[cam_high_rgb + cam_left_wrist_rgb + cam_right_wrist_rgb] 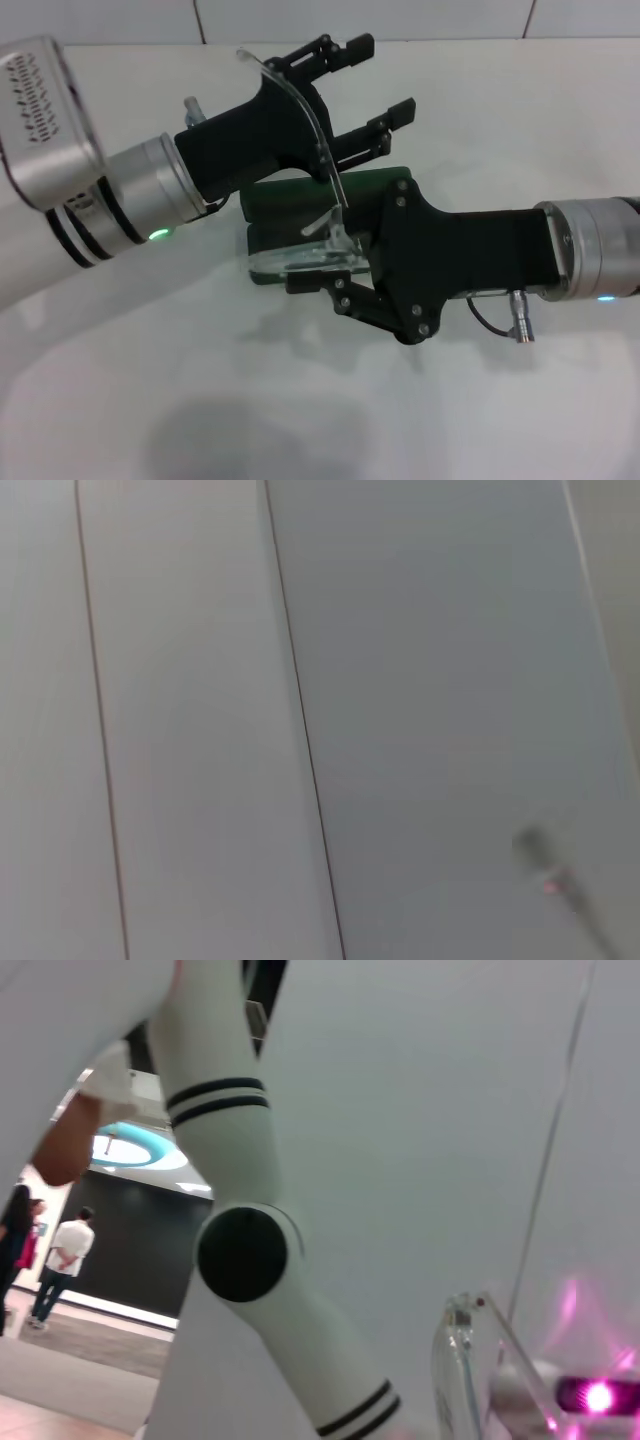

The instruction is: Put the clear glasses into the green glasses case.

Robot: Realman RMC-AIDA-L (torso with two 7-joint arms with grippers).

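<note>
While both arms met over the middle of the white surface [480,110], the dark green rectangular hard case [300,200] lay beneath them, mostly hidden by the two black claws. The fully transparent plastic glasses [318,225] were held in the air above the case, lens toward the near side, with one clear curved arm rising up and back across the left claw [372,85]. The right claw [325,285] reached in from the right, its fingers at the near edge of the lens; they were closed on it, holding it. The left claw stood spread wide beyond the case, holding nothing that could be made out, with the clear temple arm crossing in front of it.

The step in hand appeared to be readying the glasses for the case. The raised temple arm probably needed folding down next, so the frame could lie flat inside. Whether the lid stood open could not be seen.
</note>
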